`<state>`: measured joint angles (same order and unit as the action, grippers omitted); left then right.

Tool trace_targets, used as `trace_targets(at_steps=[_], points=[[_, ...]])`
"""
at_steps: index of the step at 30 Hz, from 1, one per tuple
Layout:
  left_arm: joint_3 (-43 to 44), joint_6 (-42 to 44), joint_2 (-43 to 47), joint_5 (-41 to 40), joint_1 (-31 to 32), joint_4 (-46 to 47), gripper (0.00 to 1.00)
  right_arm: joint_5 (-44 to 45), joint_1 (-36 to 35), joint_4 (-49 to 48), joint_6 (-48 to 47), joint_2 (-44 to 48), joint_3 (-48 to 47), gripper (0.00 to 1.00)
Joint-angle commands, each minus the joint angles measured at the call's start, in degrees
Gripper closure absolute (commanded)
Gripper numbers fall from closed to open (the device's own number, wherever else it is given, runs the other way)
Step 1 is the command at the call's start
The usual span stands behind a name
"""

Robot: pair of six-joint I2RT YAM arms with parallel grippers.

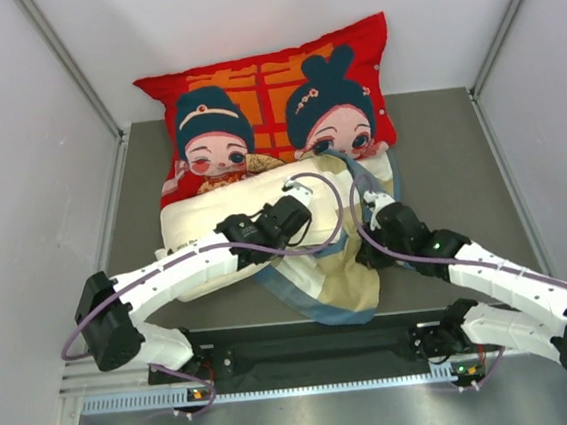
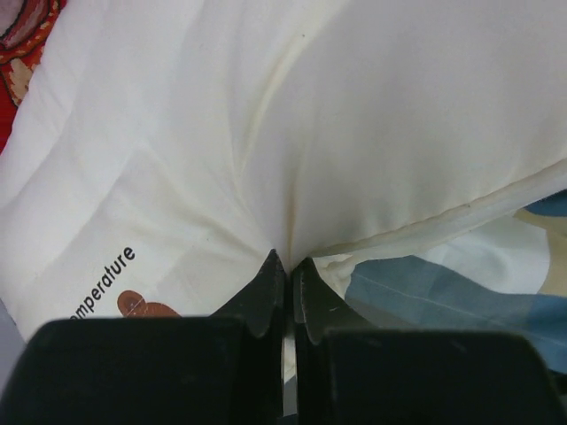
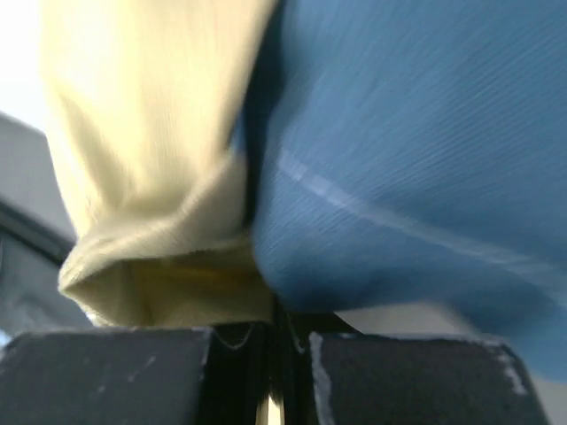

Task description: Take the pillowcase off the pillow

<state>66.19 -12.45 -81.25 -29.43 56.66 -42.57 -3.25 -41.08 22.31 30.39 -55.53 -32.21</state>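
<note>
Pillow (image 2: pixel 372 124), plump, creased cream, tight in L gripper (image 2: pixel 288 263); soft blue-and-cream pillowcase (image 3: pixel 407 168) fold tight in R gripper (image 3: pixel 275 317).

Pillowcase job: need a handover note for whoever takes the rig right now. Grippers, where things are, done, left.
Left gripper: shut, pinching a fold of the pillow near its seam.
Right gripper: shut on the pillowcase, with blue and yellow cloth bunched at the tips.
Where: the pillow lies mid-table, in front of the red cushion. The pillowcase is bunched at the pillow's right end and spills toward the arm bases.
Done: the pillow's left part is bare.
Left: the case is not yet off. Probably hold the pillow with the left arm and draw the case away with the right.
</note>
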Motion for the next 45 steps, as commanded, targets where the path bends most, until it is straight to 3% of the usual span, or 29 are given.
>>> trace_targets(at_steps=[1, 15, 23, 26, 27, 28, 32, 33, 37, 45], points=[[0.87, -0.47, 3.82, -3.09, -0.24, 0.73, 1.0, 10.7, 0.21, 2.91, -2.35, -0.63, -8.29, 1.0], [-1.42, 0.05, 4.08, -4.49, -0.24, -0.85, 1.0, 17.13, 9.96, 10.04, -8.41, -1.87, -15.69, 1.0], [-1.51, 2.6, 3.3, -1.25, -0.24, -0.33, 1.0, 14.5, 12.52, 8.64, -9.47, -3.09, -15.96, 1.0], [-0.54, 2.69, 2.24, 0.68, -0.06, 0.38, 0.77, 11.6, 12.52, 5.74, -8.95, -3.53, -13.59, 1.0], [-0.19, 2.78, 1.89, 2.34, 0.02, 1.16, 0.58, 10.12, 12.52, 5.12, -8.77, -3.62, -12.37, 1.0], [0.42, 3.04, 1.8, 2.79, 0.37, 1.87, 0.48, 9.41, 12.52, 3.81, -8.77, -3.71, -11.83, 1.0], [2.71, 4.1, 2.06, 2.71, 4.31, 7.13, 0.21, 7.38, 12.43, 1.95, -7.89, -4.24, -9.55, 1.0], [3.67, 4.45, 2.24, 1.84, 5.29, 8.63, 0.02, 7.2, 12.43, 1.78, -7.81, -4.33, -9.11, 1.0], [3.33, 8.31, 1.89, 2.53, 10.22, 21.89, 0.01, 6.94, 12.43, 1.16, -7.8, -4.68, -8.31, 1.0], [2.1, 13.75, -7.42, 9.3, 10.57, 29.81, 0.01, 5.62, 12.51, 0.37, -7.19, -4.33, -8.4, 1.0]])
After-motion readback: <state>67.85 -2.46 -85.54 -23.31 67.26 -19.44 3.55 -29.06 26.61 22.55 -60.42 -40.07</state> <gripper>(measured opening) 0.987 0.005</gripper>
